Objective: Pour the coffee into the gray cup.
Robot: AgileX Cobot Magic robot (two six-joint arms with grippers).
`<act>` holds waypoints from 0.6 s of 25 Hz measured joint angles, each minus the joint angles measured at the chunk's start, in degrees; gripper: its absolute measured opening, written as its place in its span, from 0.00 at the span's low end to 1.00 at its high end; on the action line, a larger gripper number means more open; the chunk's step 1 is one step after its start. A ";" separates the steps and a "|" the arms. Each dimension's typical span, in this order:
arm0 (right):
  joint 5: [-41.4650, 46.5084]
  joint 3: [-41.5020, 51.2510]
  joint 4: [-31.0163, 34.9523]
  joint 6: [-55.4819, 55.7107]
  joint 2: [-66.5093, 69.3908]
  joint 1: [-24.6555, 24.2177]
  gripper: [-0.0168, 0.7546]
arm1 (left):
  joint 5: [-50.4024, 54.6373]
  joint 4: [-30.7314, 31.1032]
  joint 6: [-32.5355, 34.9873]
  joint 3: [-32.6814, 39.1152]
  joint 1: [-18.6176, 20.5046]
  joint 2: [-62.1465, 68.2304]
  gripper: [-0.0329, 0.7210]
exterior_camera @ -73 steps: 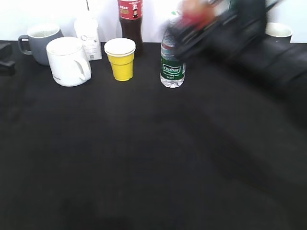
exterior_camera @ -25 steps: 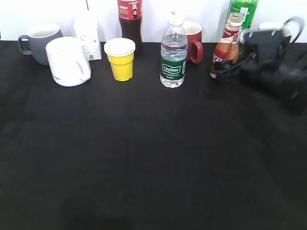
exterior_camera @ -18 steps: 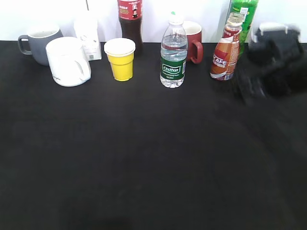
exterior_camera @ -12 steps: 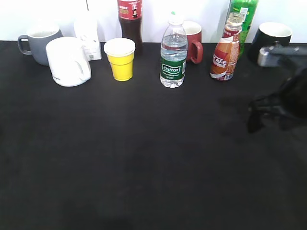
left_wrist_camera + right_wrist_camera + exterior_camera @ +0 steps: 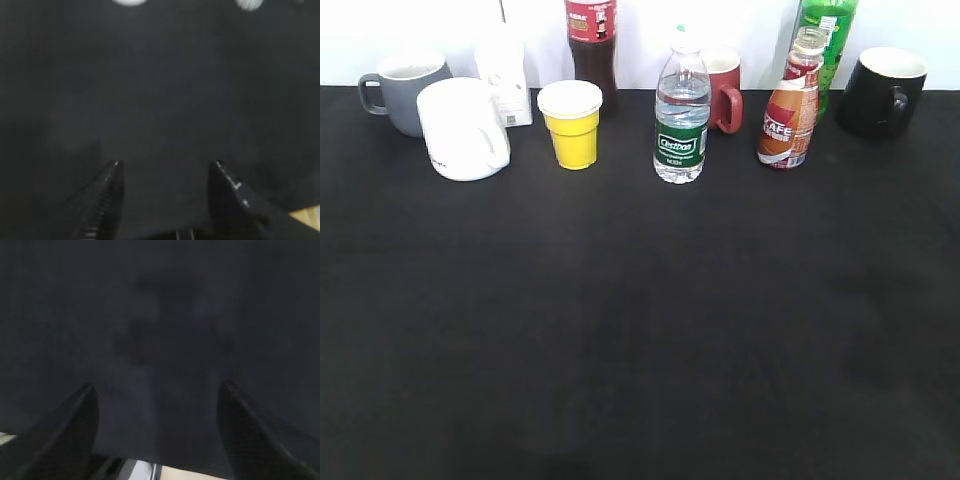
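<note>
The coffee bottle (image 5: 788, 110) stands upright and uncapped at the back right of the black table, with its orange-brown "CAFE" label facing me. The gray cup (image 5: 402, 90) stands at the back left, handle to the left. No arm shows in the exterior view. My left gripper (image 5: 165, 167) is open and empty over bare black cloth. My right gripper (image 5: 157, 392) is open and empty over bare black cloth near the table's edge. Neither wrist view shows the bottle or the cup clearly.
Along the back stand a white mug (image 5: 463, 128), a white carton (image 5: 504, 82), a yellow cup (image 5: 572, 124), a cola bottle (image 5: 592, 45), a water bottle (image 5: 681, 112), a red mug (image 5: 723, 88), a green bottle (image 5: 825, 35) and a black mug (image 5: 883, 92).
My right arm set the coffee bottle down at the back right, let go of it and drew back to the right, out of the exterior view.
</note>
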 joint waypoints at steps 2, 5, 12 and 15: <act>-1.05 4.33 -2.54 0.43 -8.41 0.00 0.76 | 0.05 3.13 0.00 0.14 0.00 -4.43 0.59; -5.05 14.89 -4.39 2.02 -20.92 0.00 0.76 | 0.16 8.06 0.00 4.10 0.00 -7.79 0.59; -6.94 24.62 -7.98 3.26 -28.27 0.00 0.76 | -7.45 11.01 0.00 14.94 0.00 -8.42 0.59; -6.90 24.66 -7.10 2.68 -28.32 0.00 0.76 | -8.66 11.38 0.00 15.57 0.00 -8.42 0.59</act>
